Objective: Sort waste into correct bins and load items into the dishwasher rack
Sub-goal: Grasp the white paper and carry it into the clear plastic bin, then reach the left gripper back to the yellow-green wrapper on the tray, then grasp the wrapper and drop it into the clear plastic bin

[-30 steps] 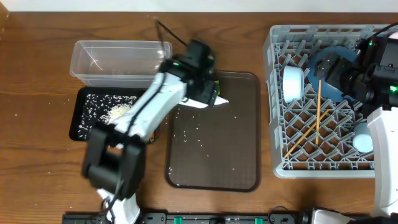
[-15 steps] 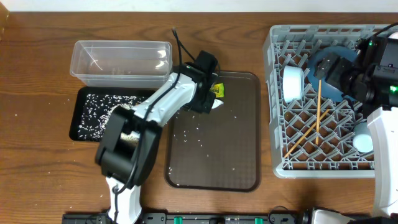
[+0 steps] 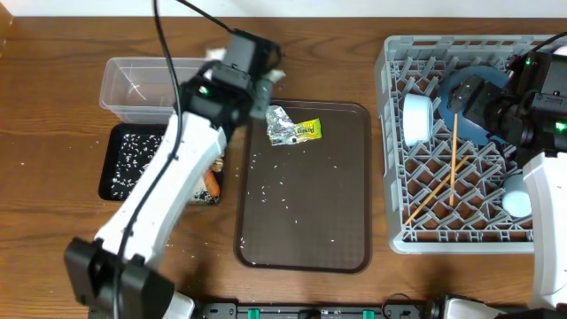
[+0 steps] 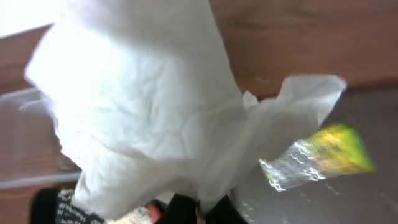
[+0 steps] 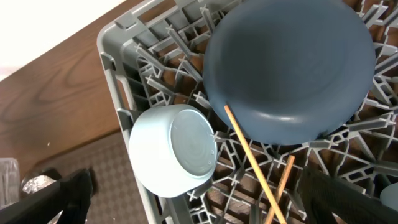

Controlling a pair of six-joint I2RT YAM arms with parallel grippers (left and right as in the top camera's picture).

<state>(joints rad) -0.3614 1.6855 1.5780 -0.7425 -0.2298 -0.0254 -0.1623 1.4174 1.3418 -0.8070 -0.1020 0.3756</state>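
My left gripper (image 3: 256, 74) is shut on the crumpled white napkin (image 4: 143, 106), which hangs above the near corner of the clear tub (image 3: 133, 89). The silver and yellow-green wrapper (image 3: 307, 130) lies on the brown tray (image 3: 345, 177). Rice and an orange carrot (image 3: 211, 186) lie in the black tray (image 3: 115, 168). The grey rack (image 3: 399, 221) holds the dark blue dish (image 5: 289, 68), the white bowl (image 5: 177, 149), the chopsticks (image 3: 454, 159) and a small blue cup (image 3: 516, 200). Over the rack, my right gripper (image 5: 205, 199) stands open and holds nothing.
Loose rice grains are scattered over the brown tray and on the table around the black tray. The clear tub stands behind the black tray at the left. The rack fills the right side of the table.
My left gripper has shut on the napkin and lifted it off the brown tray, back and left toward the clear tub. The wrapper now lies uncovered. The right arm has not moved.
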